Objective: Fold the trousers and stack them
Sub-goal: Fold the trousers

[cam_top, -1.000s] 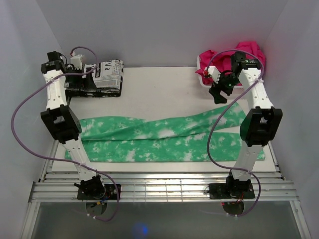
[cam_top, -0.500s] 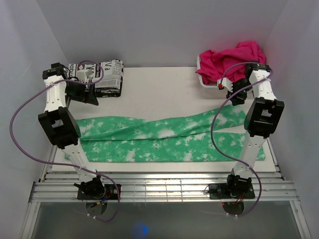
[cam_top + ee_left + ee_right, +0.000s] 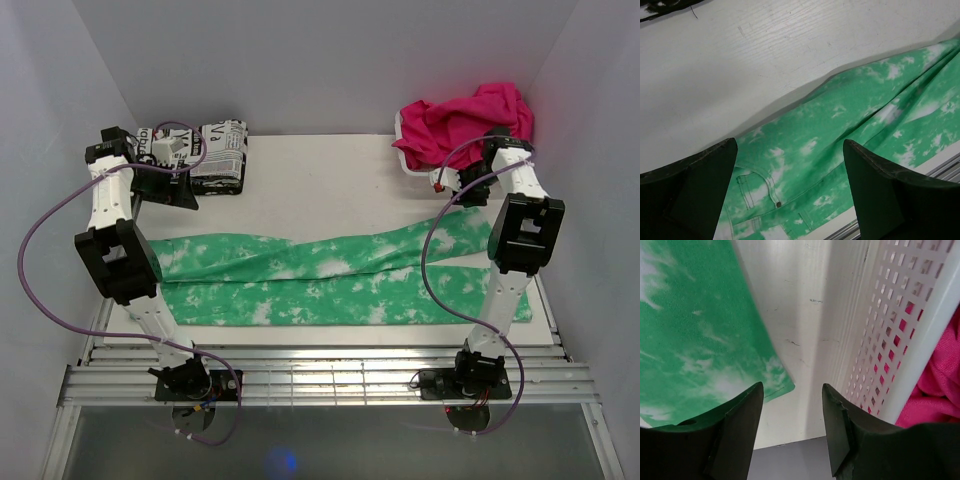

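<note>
The mint green tie-dye trousers [image 3: 330, 275] lie flat across the table, waist at the left and two legs running right. My left gripper [image 3: 165, 187] hangs open and empty above the table just behind the waist end. In the left wrist view the waist with a pocket and button [image 3: 805, 170] shows between my open fingers [image 3: 890, 200]. My right gripper [image 3: 457, 190] is open and empty just past the far right leg end. In the right wrist view the leg hem [image 3: 695, 335] lies left of the open gripper [image 3: 792, 435].
A folded newsprint-patterned cloth [image 3: 215, 150] sits at the back left. A hot-pink cloth [image 3: 460, 120] fills a white perforated basket [image 3: 890, 315] at the back right, close beside my right gripper. The white board [image 3: 330, 185] ends in metal rails at the front.
My left gripper has come down off the newsprint cloth toward the left end of the trousers. My right gripper has swung right, toward the basket. The trousers have not moved.
</note>
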### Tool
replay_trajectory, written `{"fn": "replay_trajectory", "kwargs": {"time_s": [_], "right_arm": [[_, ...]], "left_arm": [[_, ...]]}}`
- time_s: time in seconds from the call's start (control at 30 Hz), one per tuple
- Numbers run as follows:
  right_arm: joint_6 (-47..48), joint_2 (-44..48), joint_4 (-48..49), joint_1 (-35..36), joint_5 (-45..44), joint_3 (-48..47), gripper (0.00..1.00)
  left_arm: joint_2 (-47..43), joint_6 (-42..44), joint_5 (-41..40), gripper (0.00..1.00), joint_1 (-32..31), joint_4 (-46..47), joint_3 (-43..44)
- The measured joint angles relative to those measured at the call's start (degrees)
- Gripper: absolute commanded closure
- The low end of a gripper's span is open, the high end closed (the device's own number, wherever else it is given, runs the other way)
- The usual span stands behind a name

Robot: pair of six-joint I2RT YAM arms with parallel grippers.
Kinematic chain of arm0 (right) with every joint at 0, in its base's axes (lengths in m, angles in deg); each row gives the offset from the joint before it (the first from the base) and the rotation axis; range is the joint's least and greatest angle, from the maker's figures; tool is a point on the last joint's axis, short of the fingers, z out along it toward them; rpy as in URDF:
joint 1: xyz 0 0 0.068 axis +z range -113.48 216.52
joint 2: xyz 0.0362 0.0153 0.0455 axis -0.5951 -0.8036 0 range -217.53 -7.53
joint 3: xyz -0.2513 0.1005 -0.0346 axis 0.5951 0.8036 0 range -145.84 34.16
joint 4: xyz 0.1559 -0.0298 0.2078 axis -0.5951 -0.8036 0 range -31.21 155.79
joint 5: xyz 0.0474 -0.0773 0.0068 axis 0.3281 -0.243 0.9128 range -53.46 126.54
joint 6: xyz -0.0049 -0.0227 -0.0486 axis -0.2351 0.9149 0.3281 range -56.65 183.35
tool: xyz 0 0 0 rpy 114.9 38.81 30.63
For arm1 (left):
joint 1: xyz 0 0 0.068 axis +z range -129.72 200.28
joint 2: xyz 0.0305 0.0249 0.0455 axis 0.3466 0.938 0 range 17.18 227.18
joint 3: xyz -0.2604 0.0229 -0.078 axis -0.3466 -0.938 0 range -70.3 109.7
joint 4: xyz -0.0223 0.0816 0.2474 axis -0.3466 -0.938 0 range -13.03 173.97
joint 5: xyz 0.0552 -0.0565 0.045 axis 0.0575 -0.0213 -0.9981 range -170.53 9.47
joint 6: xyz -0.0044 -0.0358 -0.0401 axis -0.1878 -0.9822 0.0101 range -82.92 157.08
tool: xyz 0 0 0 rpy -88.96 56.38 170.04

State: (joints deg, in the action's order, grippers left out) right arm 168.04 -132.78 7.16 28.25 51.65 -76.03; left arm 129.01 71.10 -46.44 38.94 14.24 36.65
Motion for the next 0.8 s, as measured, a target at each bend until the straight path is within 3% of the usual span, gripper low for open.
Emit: {"fn": "replay_trajectory", "kwargs": {"time_s": [0.47, 0.57, 0.6, 0.7, 0.8], "right_arm": [[7.08, -2.91, 2.95, 1.57, -2.99, 6.14, 0.38], [7.41, -2.97, 2.91, 2.29, -4.33, 6.27, 0.53], [7.52, -2.97, 2.93, 2.45, -4.7, 6.49, 0.68], [7.76, -2.78, 2.84, 3.06, -6.12, 7.37, 0.9], [7.93, -2.27, 3.3, 3.43, -6.64, 8.0, 0.92]], "left_arm": [[0.04, -2.14, -1.46, 0.02, 0.31, 1.01, 0.0], [0.15, -2.54, -1.53, 0.02, 1.09, 1.01, 0.0], [0.26, -2.6, -1.55, 0.02, 1.53, 0.98, 0.0], [0.72, -3.13, -1.46, 0.02, 3.37, 0.87, 0.04], [1.57, -3.52, -1.29, 0.02, 5.33, 0.9, 0.46]]}}
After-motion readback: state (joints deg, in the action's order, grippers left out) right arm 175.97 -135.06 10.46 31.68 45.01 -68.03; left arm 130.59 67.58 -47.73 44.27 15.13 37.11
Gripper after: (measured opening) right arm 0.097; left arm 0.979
